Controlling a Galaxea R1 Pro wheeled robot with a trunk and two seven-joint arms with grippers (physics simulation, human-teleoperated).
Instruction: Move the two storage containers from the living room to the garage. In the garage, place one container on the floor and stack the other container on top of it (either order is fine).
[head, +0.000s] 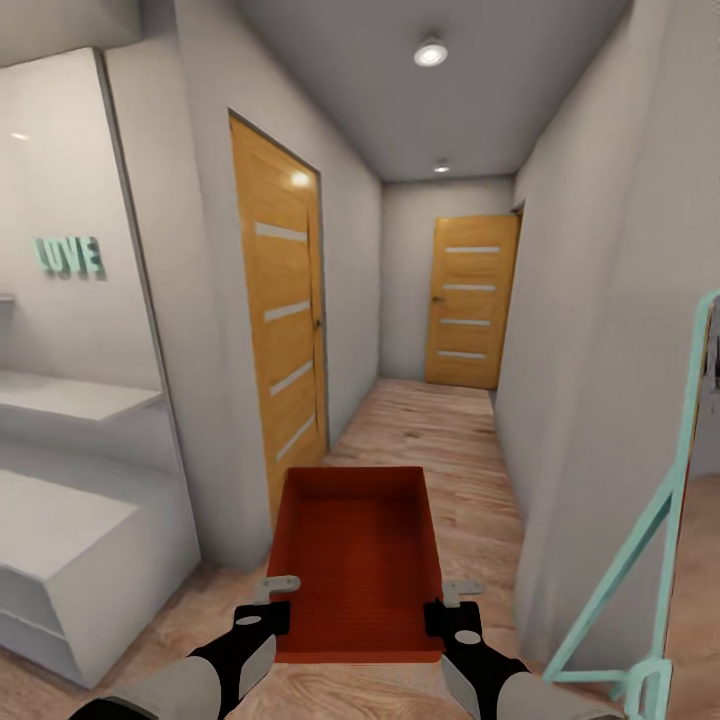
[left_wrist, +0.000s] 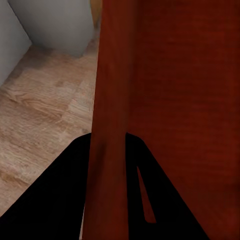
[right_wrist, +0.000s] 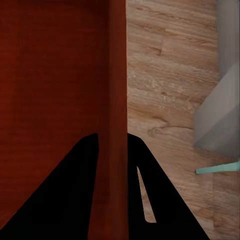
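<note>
I hold one orange-red storage container (head: 360, 560) level in front of me, over the light wood planks of a narrow hallway. It is open-topped and empty. My left gripper (head: 272, 600) is shut on its left side wall (left_wrist: 107, 100), near the corner closest to me. My right gripper (head: 452, 605) is shut on the right side wall (right_wrist: 116, 75) in the same way. In each wrist view the thin wall runs between the two dark fingers. The garage and the living room are out of view.
A wooden door (head: 285, 330) stands shut on the left wall and another door (head: 470, 300) closes the corridor's far end. White shelving (head: 70, 540) with a LOVE sign (head: 68, 256) sits at the left. A teal frame (head: 660, 520) leans close at the right.
</note>
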